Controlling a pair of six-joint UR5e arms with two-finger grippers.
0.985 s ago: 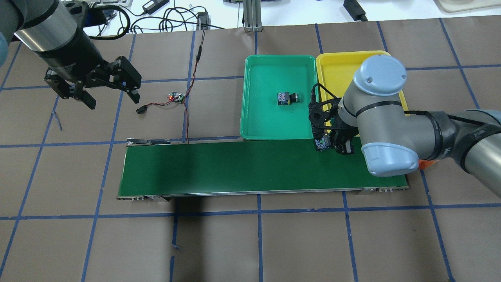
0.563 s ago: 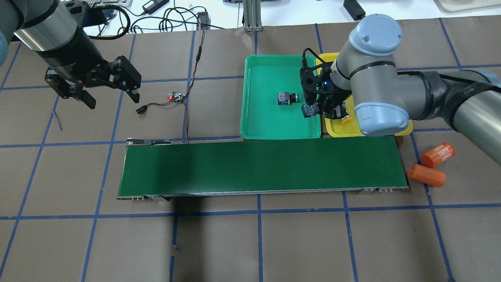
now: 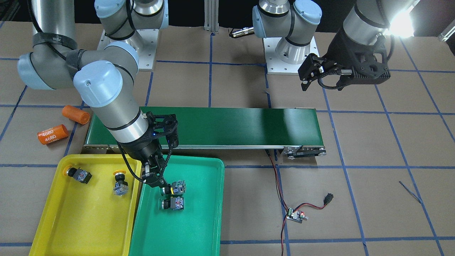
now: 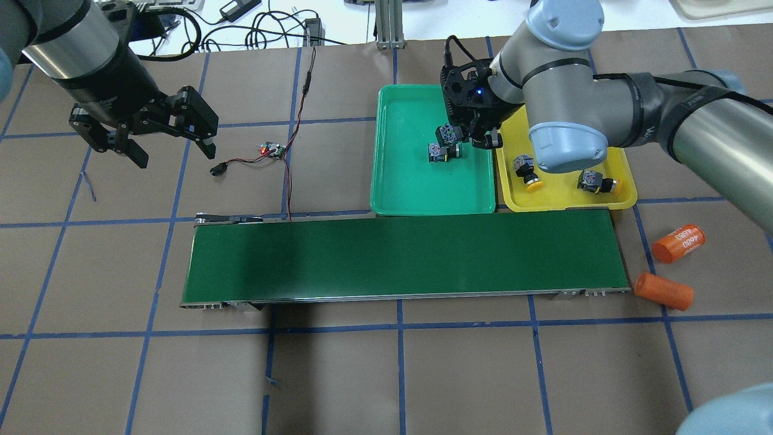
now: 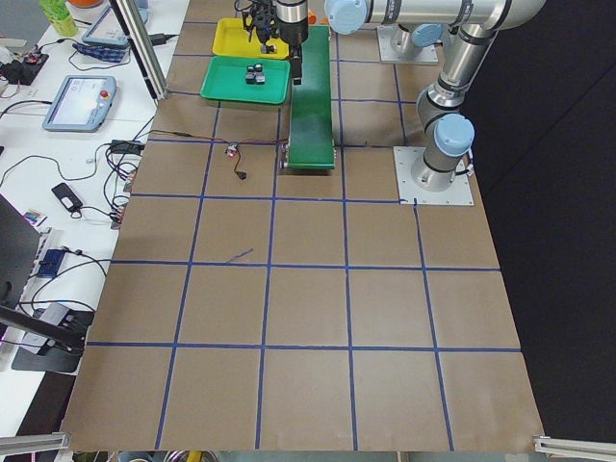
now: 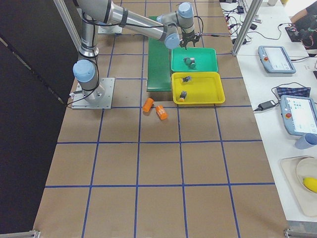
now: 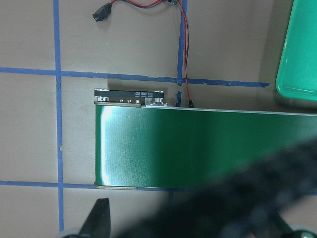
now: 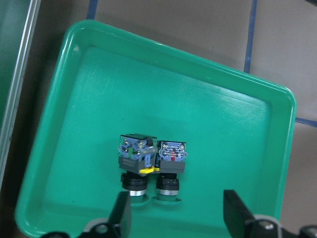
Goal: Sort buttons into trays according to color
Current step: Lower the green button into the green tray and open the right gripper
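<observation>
**Right gripper** [image 8: 178, 218]: open, fingers spread wide, nothing held between them. It hangs low over the green tray [image 8: 94, 99].

**Buttons, green tray:** The first button [image 8: 136, 157] and second button [image 8: 171, 157] lie on the tray floor just ahead of the fingertips. They are on their sides, close together and apparently touching. Their caps point toward the gripper and their contact blocks point away. Cap colour is hard to make out from the wrist view.

**Yellow tray** [image 4: 567, 205]: set directly beside the green tray, long edges adjoining. It holds two yellow-capped buttons, one [image 4: 524, 172] near the green tray's side and one [image 4: 595, 181] toward the outer rim. The two lie apart from each other.

**Conveyor belt** [image 4: 404, 257]: runs along the near edges of both trays. Nothing lies on it.

**Counter** [image 4: 483, 374]: two orange cylinders [image 4: 679, 243] lie off the belt's end, beyond the yellow tray. A small circuit board [image 4: 273, 149] with red-black wires lies past the green tray's other side.

**Left gripper** [image 4: 172, 151]: open and holding nothing. It is raised over the counter near the circuit board, well apart from both trays.
</observation>
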